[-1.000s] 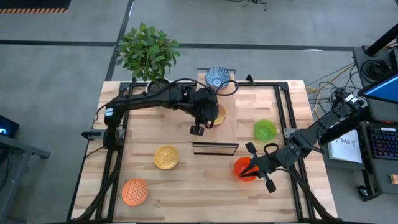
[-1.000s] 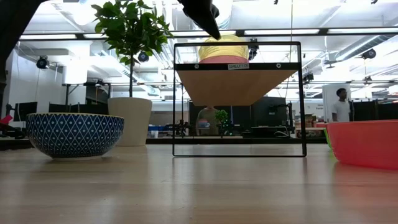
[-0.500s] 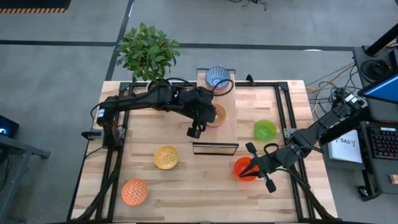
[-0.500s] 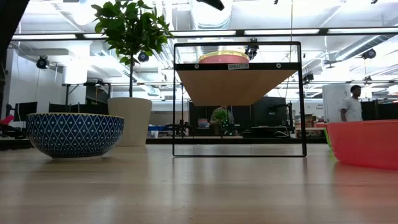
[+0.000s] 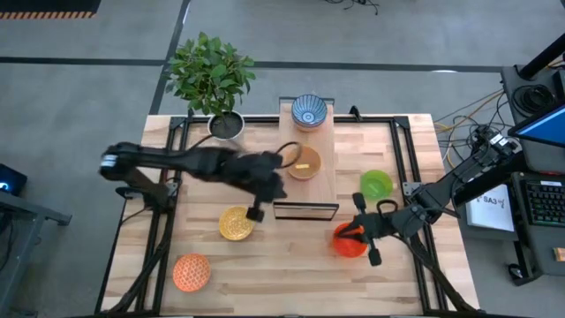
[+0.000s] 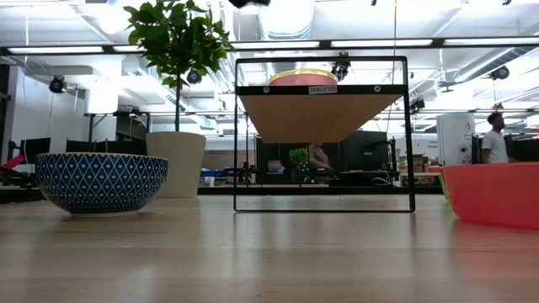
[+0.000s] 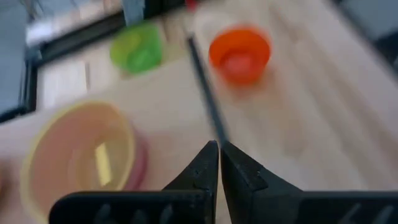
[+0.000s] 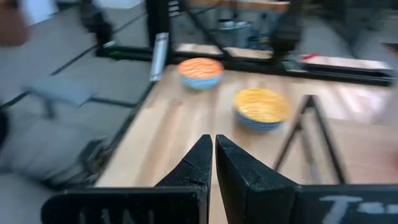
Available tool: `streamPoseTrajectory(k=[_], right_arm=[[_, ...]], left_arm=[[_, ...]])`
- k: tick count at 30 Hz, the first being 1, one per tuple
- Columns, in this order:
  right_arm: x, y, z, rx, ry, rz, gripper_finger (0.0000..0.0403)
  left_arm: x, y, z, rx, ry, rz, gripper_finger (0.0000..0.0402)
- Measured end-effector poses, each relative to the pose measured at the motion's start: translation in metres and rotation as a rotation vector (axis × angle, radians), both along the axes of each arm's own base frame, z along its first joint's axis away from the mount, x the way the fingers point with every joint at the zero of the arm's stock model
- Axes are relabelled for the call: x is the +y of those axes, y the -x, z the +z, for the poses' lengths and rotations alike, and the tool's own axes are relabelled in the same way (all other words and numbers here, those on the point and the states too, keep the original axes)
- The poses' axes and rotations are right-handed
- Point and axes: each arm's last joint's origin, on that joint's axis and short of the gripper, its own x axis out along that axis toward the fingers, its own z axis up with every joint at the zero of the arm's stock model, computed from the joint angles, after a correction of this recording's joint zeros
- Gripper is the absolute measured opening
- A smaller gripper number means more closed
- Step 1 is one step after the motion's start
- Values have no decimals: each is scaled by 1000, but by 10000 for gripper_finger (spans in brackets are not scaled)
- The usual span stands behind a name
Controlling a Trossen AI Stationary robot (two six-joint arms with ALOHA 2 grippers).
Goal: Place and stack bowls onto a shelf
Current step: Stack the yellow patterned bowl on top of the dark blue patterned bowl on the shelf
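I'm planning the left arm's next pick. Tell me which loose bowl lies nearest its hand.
The yellow bowl, just beside the left hand. The orange patterned bowl, green bowl and red bowl all lie farther off.

We recorded the shelf (image 5: 305, 181), pale planks in a thin dark frame, standing mid-table and carrying a blue-white patterned bowl (image 5: 309, 109) at its far end and a yellow bowl nested in a reddish one (image 5: 305, 163) at mid-length. On the tabletop we listed four upright bowls: green (image 5: 375, 185) and red (image 5: 348, 240) to the right, amber (image 5: 236, 223) and orange (image 5: 191, 271) to the left.
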Motion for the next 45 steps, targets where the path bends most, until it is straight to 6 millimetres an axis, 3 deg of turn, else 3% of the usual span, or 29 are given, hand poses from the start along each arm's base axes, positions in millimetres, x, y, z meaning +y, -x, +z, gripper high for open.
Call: streamPoseTrajectory(k=[7,12,19,26,35,41,45], right_arm=[[-16,-8,6,-29,-44,-206,12],[-33,-17,16,-33,-60,-293,12],[-58,-19,38,73,-129,-440,12],[-75,-17,52,144,-215,-573,12],[-76,-16,74,121,-211,-564,12],[-75,-18,69,136,-187,-560,12],[-75,-19,63,155,-185,-566,12]], left_arm=[[-28,45,-25,-281,18,-17,0],[-36,83,-41,-361,72,-41,0],[-30,128,-45,-439,115,-63,0],[-20,156,-44,-491,138,7,0],[-14,168,-68,-219,325,256,0],[-18,157,-98,18,331,396,0],[-26,143,-115,156,358,363,0]])
